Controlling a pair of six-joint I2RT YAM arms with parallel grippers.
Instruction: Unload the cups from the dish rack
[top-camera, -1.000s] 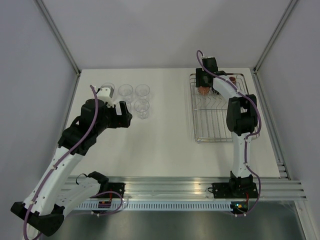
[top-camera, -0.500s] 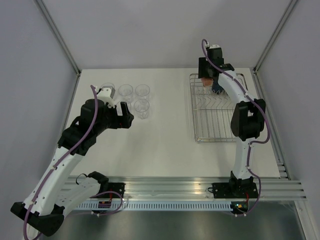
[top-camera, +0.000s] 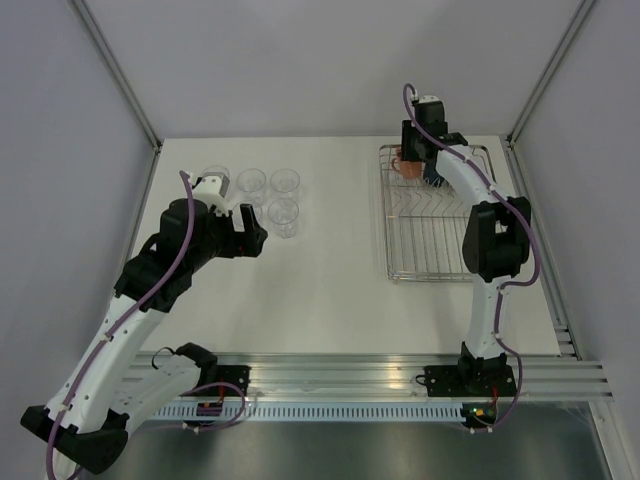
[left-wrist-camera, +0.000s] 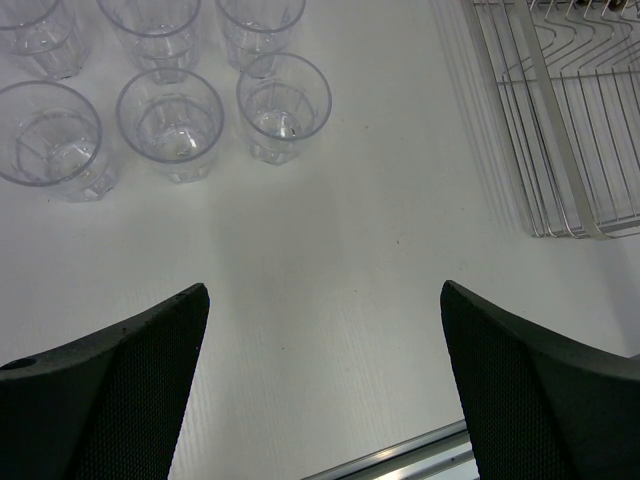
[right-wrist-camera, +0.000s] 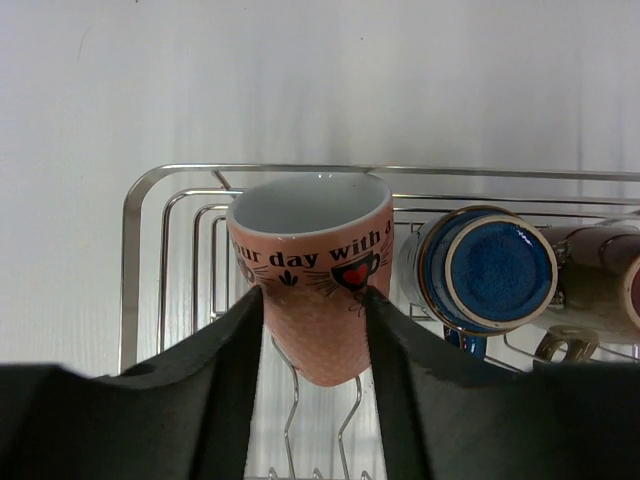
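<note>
My right gripper (right-wrist-camera: 312, 300) is partly open and empty above the salmon-orange mug (right-wrist-camera: 312, 270), which rests in the far end of the silver wire dish rack (top-camera: 432, 215); the mug (top-camera: 408, 166) shows only partly from above. The dark blue mug (right-wrist-camera: 485, 272) lies on its side in the rack just right of it, and the brown mug (right-wrist-camera: 595, 285) lies further right. Several clear glass tumblers (left-wrist-camera: 283, 103) stand in two rows on the table at the far left (top-camera: 284, 215). My left gripper (left-wrist-camera: 325, 300) is open and empty, hovering over bare table near the tumblers.
The rack's near corner (left-wrist-camera: 570, 120) shows at the right of the left wrist view. An aluminium rail (top-camera: 400, 372) runs along the table's near edge. Grey walls and frame posts close in the back and sides.
My right gripper has risen and swung toward the far edge of the rack with nothing in it. The left arm has barely moved.
</note>
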